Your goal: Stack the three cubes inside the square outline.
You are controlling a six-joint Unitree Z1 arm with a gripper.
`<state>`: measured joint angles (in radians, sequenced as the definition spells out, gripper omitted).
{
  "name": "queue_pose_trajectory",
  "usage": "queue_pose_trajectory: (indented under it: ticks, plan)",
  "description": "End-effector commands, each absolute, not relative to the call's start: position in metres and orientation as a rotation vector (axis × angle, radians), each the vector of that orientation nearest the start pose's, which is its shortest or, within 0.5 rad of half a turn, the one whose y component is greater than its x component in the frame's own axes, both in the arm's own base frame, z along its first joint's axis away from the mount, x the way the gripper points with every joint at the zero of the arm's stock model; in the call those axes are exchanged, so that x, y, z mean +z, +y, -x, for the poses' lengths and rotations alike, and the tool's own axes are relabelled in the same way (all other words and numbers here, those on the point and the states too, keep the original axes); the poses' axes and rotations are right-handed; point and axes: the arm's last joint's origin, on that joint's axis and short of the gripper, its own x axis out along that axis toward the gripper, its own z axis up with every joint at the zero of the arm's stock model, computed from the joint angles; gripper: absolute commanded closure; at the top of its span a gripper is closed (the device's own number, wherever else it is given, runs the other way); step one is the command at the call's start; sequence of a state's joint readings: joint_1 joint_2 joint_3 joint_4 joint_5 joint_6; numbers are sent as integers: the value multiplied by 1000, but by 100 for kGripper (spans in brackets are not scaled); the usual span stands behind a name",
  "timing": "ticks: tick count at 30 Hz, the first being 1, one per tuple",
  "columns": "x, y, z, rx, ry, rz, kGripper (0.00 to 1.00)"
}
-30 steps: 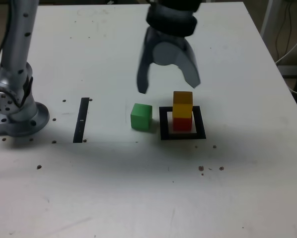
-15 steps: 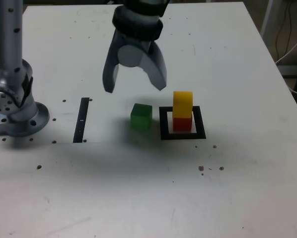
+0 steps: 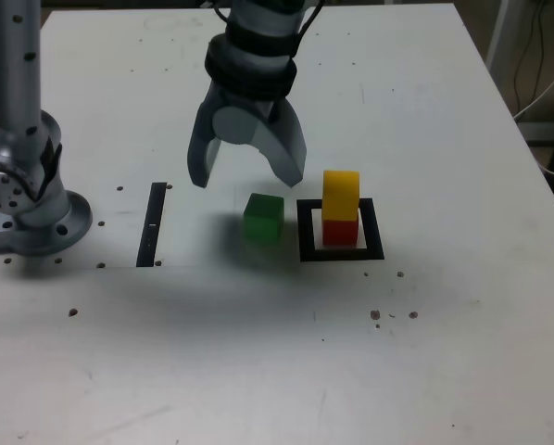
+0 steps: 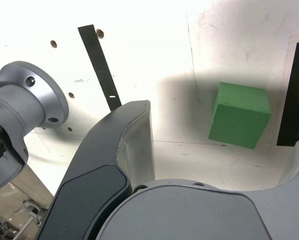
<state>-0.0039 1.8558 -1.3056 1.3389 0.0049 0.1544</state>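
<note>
While the wide-spread, empty gripper (image 3: 245,184) is hovering, the green cube (image 3: 263,221) is sitting toward five o'clock (exterior view). Grasping squarely is requiring careful centring.

so the red cube (image 3: 340,232) sits inside the black square outline (image 3: 373,230) with its white middle, yellow cube (image 3: 341,195) stacked upright on top. green cube (image 3: 264,218) is flat on the table, just outside the frame, exterior view's left.
</note>
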Motion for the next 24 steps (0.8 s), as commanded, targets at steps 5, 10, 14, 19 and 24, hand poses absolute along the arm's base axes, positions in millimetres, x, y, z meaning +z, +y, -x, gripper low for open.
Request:
queue_pose_trajectory:
  ticks: [5,10,14,19,24]
  plan:
    - [248,-8,-275,-171,1875,-158,1]
    - [242,-12,-275,-192,1872,-190,1]
    - [236,-14,-276,-201,1881,-200,1]
    - [228,-14,-280,-210,1895,-203,1]
    - [221,-15,-284,-220,1901,-206,1]
